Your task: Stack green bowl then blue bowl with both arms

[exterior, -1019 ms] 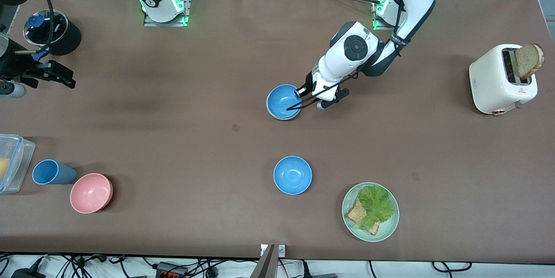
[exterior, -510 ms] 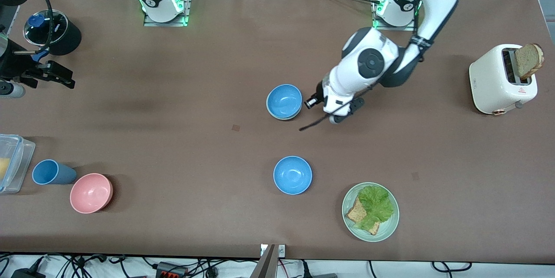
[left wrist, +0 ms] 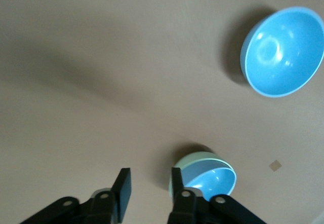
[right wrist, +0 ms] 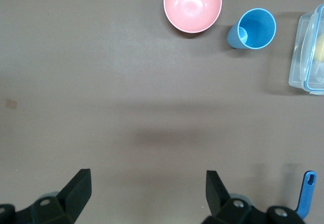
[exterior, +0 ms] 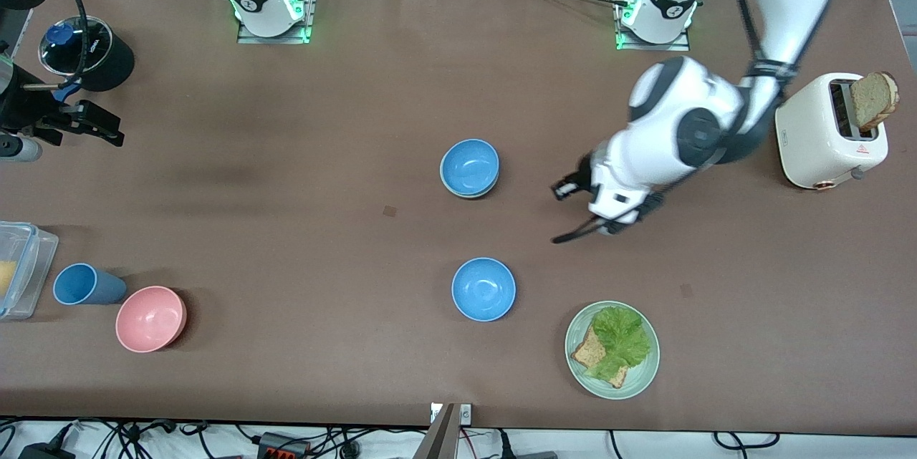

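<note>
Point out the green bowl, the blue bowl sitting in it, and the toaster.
green bowl [left wrist: 178, 166], left wrist view, on its pale rim.
blue bowl [exterior: 469, 165], front view, on its inside bottom.
toaster [exterior: 809, 133], front view, on its white side.

A second ago I had my left gripper [exterior: 566, 214] right at the rim of the blue bowl [exterior: 469, 166] that sits nested in the green bowl [left wrist: 188, 164]; since then I have swung the left arm away toward its own end of the table, and the gripper now hangs over bare tabletop [exterior: 286, 230] between that stack and the toaster [exterior: 824, 131]. Its fingers [left wrist: 122, 187], which were at the bowl's edge before, now stand a little apart with nothing between them, and the stack sits on its own.
</note>
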Controlling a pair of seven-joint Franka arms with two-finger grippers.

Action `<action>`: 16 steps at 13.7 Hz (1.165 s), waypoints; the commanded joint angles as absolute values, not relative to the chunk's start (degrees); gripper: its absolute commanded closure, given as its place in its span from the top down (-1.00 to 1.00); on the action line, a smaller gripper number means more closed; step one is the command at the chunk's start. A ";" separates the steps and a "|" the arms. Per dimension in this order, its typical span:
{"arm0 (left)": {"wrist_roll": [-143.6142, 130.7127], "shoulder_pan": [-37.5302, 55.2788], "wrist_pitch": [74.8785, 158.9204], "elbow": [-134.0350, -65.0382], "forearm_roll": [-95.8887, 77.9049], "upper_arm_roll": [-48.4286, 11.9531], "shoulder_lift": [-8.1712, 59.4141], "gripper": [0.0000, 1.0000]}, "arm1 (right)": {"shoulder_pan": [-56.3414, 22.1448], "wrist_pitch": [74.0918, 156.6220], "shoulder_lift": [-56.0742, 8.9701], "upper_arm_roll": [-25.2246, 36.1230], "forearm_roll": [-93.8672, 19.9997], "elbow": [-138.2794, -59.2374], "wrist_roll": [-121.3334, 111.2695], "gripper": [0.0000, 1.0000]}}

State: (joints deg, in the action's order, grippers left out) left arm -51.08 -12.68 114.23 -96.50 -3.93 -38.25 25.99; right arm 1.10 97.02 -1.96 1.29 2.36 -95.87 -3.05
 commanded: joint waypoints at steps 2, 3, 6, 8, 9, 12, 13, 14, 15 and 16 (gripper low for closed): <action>-38.36 -16.25 108.47 -90.63 -2.91 -38.50 27.86 1.00 | 0.70 96.24 -2.37 1.58 1.58 -94.75 -3.34 1.00; -35.10 -17.56 107.06 -89.31 -2.81 -38.50 27.95 1.00 | 0.70 96.24 -2.37 1.58 1.76 -94.75 -3.34 1.00; -21.85 -21.18 105.47 -88.50 -2.90 -35.88 26.99 1.00 | 0.70 96.07 -2.29 1.58 2.11 -94.83 -3.34 1.00; -9.99 -18.91 105.29 -89.12 -3.51 -28.43 23.05 1.00 | 0.70 96.33 -2.29 1.58 1.58 -94.83 -3.16 1.00; -3.67 -15.68 103.64 -89.21 -3.69 -22.91 21.29 1.00 | 0.88 96.15 -2.29 1.67 1.58 -94.83 -3.08 1.00; -0.18 -8.79 99.94 -89.99 -4.22 -11.79 15.32 1.00 | 0.88 96.15 -2.20 1.67 1.49 -94.83 -3.08 1.00; -0.18 -8.79 99.84 -91.13 -4.13 -11.17 12.42 1.00 | 0.88 96.07 -2.11 1.67 1.49 -94.83 -3.08 1.00; -0.09 -8.35 99.84 -92.45 -4.04 -9.51 9.09 1.00 | 0.79 96.06 -1.94 1.58 1.49 -94.75 -3.08 1.00; -0.09 -6.26 99.67 -93.77 -4.04 -6.71 6.18 1.00 | 0.70 96.15 -1.93 1.58 1.49 -94.75 -3.08 1.00; 0.00 -3.63 98.62 -94.30 -4.04 -2.59 4.59 1.00 | 0.70 96.15 -1.93 1.58 1.58 -94.75 -3.16 1.00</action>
State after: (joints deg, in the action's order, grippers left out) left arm -1.72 -7.78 99.24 -89.44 -3.80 -9.00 11.00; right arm 1.08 97.01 -1.90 1.31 2.36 -95.79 -3.04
